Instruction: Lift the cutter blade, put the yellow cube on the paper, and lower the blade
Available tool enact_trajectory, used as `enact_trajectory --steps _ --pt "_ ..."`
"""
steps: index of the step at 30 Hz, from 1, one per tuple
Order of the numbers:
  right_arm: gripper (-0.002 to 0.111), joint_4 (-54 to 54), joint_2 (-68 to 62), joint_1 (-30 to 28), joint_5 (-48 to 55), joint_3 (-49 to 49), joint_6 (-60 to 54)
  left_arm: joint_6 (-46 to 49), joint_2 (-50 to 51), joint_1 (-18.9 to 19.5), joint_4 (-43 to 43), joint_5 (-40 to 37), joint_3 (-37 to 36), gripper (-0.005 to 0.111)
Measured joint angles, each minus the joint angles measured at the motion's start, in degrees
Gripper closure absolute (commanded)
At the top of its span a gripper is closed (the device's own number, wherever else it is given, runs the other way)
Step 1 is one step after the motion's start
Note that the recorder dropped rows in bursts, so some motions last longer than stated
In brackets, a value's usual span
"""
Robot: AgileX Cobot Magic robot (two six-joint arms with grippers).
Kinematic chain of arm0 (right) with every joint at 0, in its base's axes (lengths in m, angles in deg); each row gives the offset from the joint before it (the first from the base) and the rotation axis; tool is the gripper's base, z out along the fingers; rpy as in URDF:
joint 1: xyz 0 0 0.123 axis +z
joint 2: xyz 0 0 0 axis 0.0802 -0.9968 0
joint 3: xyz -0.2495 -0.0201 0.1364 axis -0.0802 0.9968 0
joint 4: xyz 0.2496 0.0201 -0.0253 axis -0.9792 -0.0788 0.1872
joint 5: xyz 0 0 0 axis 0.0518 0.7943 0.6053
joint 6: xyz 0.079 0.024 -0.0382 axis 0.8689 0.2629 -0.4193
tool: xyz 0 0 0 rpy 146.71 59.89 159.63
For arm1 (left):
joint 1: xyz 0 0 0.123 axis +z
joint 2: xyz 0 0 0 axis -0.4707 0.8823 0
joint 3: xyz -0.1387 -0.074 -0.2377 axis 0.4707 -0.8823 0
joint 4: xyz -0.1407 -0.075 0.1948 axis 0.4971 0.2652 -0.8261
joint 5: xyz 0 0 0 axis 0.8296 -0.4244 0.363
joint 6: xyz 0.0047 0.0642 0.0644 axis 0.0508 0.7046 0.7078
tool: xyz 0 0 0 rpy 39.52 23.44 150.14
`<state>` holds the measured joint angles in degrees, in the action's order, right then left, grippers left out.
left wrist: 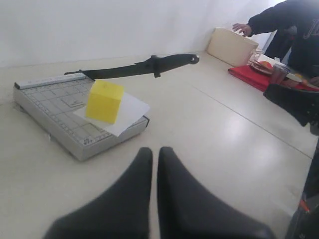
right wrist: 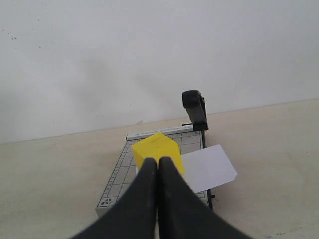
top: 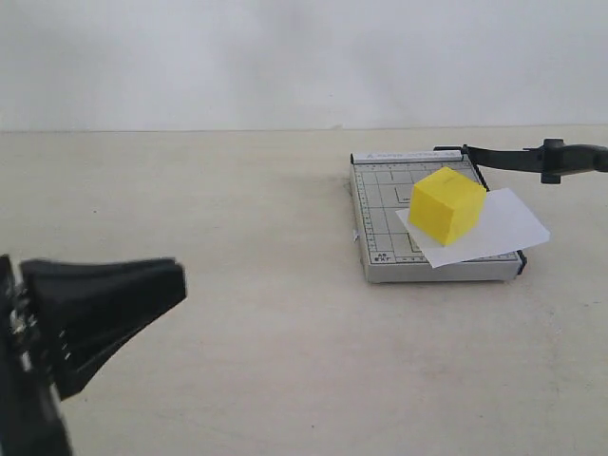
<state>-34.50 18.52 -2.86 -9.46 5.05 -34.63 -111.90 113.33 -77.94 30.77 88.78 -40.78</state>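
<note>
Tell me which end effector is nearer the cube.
Right, probably: the right end effector sits just before the cube; the left end effector is farther off across the table.

Yellow cube (top: 446, 203) resting on white paper (top: 503, 228), black cutter blade (top: 518, 157) raised above.

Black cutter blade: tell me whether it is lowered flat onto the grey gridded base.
No: the long black cutter blade slants up from its hinge, its handle end in the air, off the grey gridded base.
</note>
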Motion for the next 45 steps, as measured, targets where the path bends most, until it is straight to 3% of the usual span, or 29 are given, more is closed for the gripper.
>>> enact_trajectory --steps 8,19,22,26,36,45 --pt "0.108 0.0 0.0 0.0 0.0 0.0 0.0 0.5 -15.2 0.0 2.9 0.1 -13.4 0.102" --pt "0.108 0.0 0.0 0.0 0.0 0.0 0.0 0.7 -25.9 0.0 3.5 -12.1 -13.9 0.102" --pt "0.108 0.0 0.0 0.0 0.0 0.0 0.0 2.3 -26.2 0.0 -0.8 -14.3 -14.0 0.102" --pt "0.108 0.0 0.0 0.0 0.0 0.0 0.0 2.9 -26.2 0.0 -9.4 -14.2 -14.0 0.102" --pt "0.108 0.0 0.0 0.0 0.0 0.0 0.0 2.9 -26.2 0.0 -10.8 -11.5 -14.0 0.102" --pt "0.108 0.0 0.0 0.0 0.0 0.0 0.0 21.9 -26.2 0.0 -3.7 -11.3 -14.0 0.102"
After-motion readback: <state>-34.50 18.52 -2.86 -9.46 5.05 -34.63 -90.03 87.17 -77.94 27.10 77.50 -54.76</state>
